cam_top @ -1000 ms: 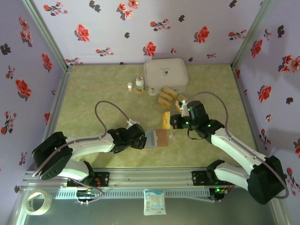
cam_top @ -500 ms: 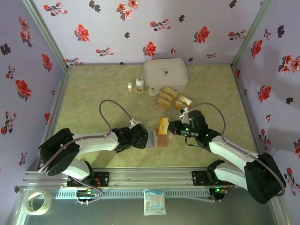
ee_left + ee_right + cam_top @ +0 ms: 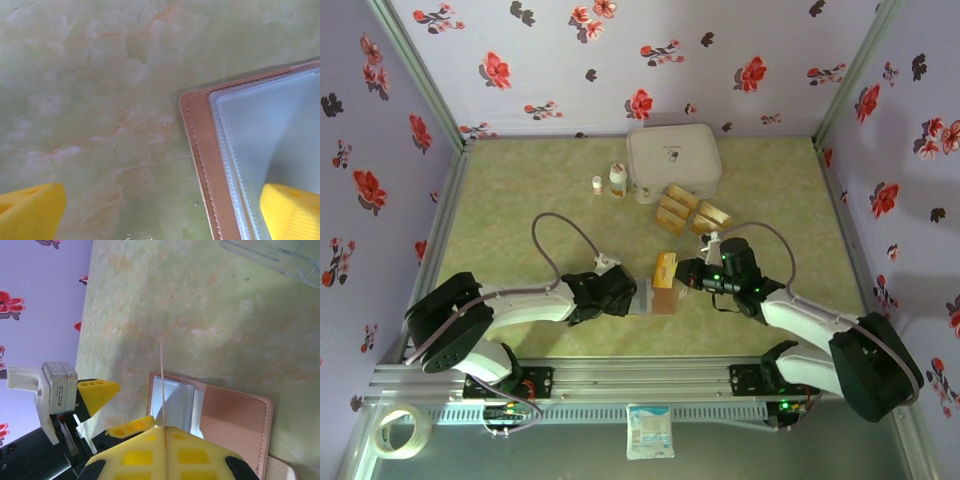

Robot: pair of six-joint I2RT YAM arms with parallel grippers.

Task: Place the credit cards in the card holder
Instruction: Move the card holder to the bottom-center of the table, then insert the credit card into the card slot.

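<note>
The card holder lies open on the green table, brown leather to the right and pale lining to the left. My left gripper is open at the holder's left end, one yellow finger on the lining and the other over bare table. My right gripper is shut on one golden credit card, held tilted over the holder's far edge. From the right wrist that card shows edge-on above the lining. More credit cards lie in a cluster behind.
A large white zip case stands at the back, with two small bottles to its left. A clear plastic rack lies beyond the holder. A tape roll and a packet sit below the rail.
My right gripper has carried the card from farther back toward me and down to the card holder's far edge. The left gripper has stayed on the holder, shifting slightly.
</note>
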